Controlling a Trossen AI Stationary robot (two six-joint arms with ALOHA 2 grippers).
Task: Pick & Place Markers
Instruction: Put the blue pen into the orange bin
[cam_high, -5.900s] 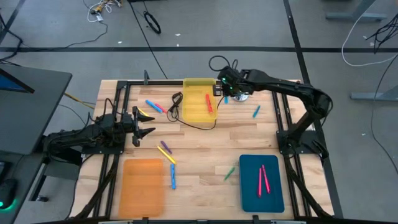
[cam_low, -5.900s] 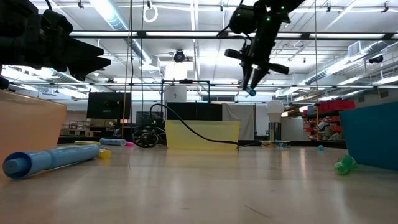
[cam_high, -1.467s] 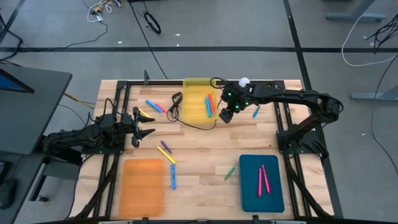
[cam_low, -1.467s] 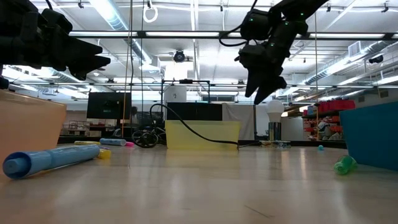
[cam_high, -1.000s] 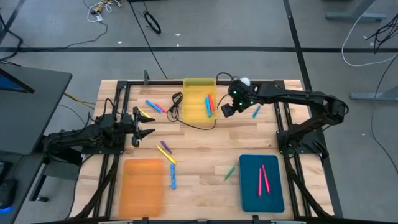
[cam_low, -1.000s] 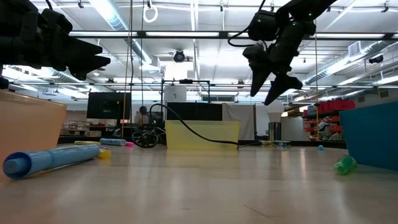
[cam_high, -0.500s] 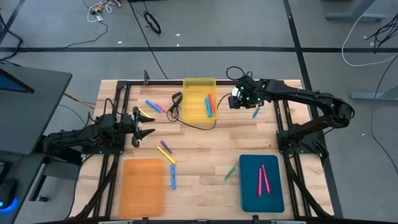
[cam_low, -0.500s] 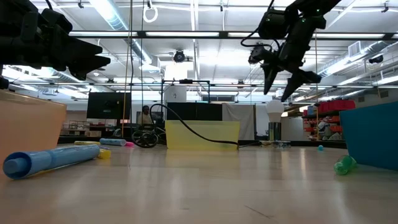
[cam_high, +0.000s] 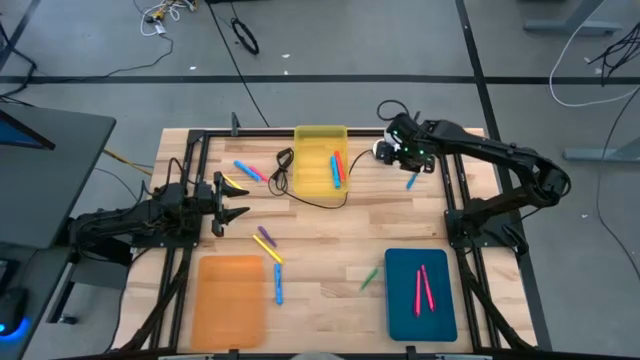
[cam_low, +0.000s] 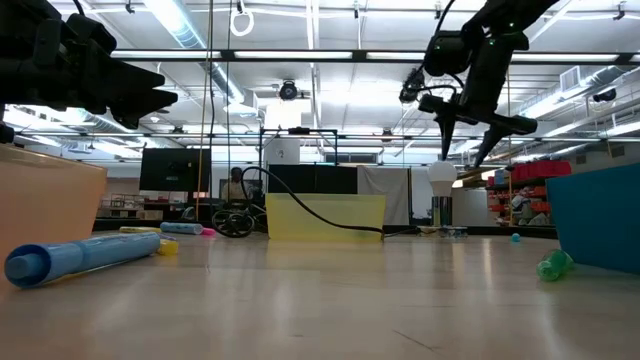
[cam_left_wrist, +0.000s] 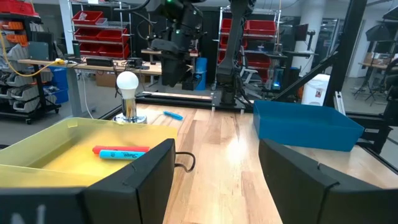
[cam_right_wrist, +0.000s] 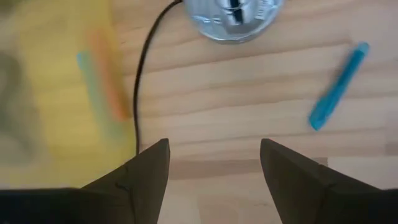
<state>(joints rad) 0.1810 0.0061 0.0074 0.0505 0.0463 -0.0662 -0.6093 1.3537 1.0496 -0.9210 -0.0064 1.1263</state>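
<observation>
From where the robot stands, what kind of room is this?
It looks like a workshop or robot lab. Shelves hold rows of red bins, long strip lights run across the ceiling, and the wooden table sits in a black metal frame on a grey floor.

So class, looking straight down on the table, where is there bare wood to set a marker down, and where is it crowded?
Free: the wood between the yellow tray and the green marker, and between the orange tray and the teal tray. Crowded: left of the yellow tray, with the black cable, loose markers and the left pincer.
</observation>
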